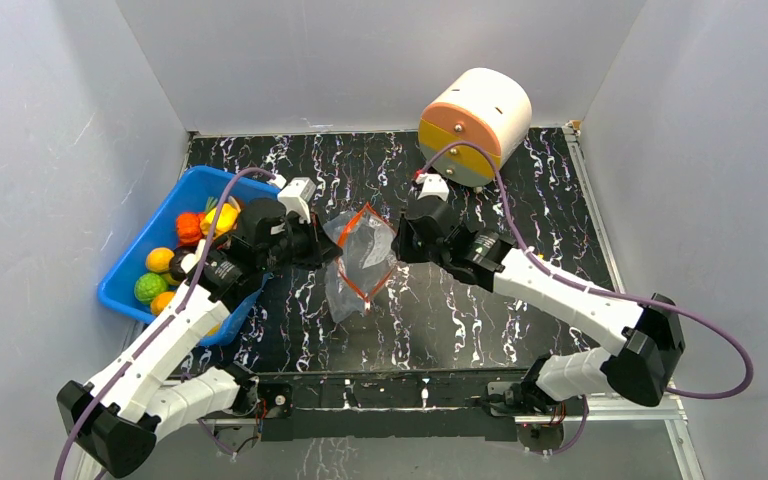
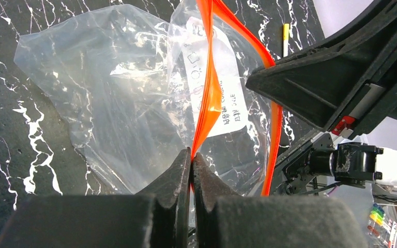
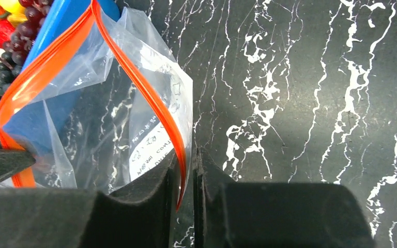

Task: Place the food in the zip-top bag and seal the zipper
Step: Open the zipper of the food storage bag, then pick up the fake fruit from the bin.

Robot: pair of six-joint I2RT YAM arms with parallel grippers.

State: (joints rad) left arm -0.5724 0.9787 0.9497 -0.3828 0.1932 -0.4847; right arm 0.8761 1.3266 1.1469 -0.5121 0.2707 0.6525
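The zip-top bag (image 1: 352, 285) hangs crumpled over the table's middle, held up between both arms, its mouth spread. My left gripper (image 2: 191, 155) is shut on the orange-red zipper (image 2: 212, 88) at one side of the mouth. My right gripper (image 3: 187, 160) straddles the zipper (image 3: 144, 88) on the opposite side. Its jaws stand close, with a narrow gap still showing beside the strip. The bag (image 3: 155, 67) looks empty, its white label facing me. The food (image 1: 175, 255) lies in the blue bin (image 1: 120, 290) at the left; purple grapes (image 3: 10, 41) show behind the bag.
A white drum with an orange and yellow face (image 1: 475, 125) lies on its side at the back right. White walls close in the black marbled table (image 1: 520, 200) on three sides. The bin sits just behind my left arm.
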